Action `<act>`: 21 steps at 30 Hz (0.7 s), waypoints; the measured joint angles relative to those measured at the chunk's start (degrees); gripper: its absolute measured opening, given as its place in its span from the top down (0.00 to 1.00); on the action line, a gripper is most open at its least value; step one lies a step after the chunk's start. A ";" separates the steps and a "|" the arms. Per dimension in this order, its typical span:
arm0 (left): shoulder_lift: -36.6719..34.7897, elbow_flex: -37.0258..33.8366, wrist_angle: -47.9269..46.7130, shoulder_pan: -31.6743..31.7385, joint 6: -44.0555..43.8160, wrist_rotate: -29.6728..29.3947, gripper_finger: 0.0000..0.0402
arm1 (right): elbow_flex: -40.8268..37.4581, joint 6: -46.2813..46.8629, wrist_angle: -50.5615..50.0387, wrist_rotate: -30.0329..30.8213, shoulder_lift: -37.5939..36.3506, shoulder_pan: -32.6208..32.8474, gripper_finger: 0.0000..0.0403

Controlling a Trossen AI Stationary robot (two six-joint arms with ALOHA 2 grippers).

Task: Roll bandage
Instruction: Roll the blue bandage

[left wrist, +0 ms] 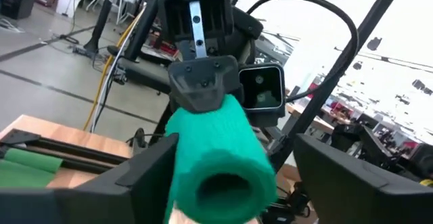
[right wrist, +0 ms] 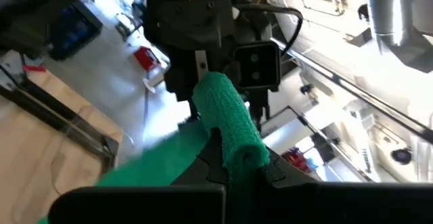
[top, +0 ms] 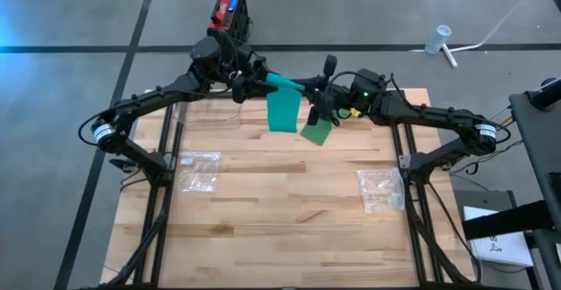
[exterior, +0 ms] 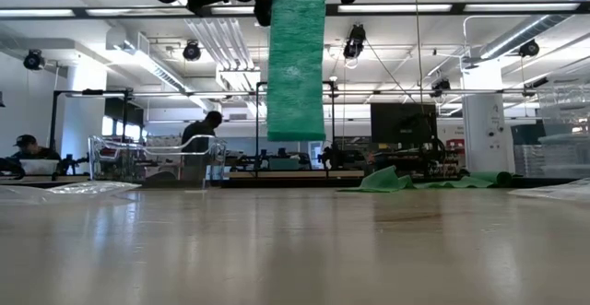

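your green bandage roll (top: pixel 287 84) is held up in the air above the far middle of the wooden table (top: pixel 280 211), spanning the gap between both arms. your right gripper (top: pixel 314 89) is clamped shut on one end of the roll. your left gripper (top: pixel 256 79) sits around the other end with its fingers (left wrist: pixel 145 173) apart on either side. a loose tail of bandage (exterior: pixel 296 58) hangs straight down from the roll, clear of the table.

A green bandage strip (exterior: pixel 296 61) hangs straight down from dark arm parts above the tabletop (exterior: pixel 295 250), its lower end clear of the wood. More green bandage (exterior: pixel 419 181) lies crumpled near the far edge.
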 joint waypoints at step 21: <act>0.02 0.00 -0.01 0.01 -4.96 -4.32 0.47 | -0.02 -11.39 0.31 4.91 1.00 0.52 0.99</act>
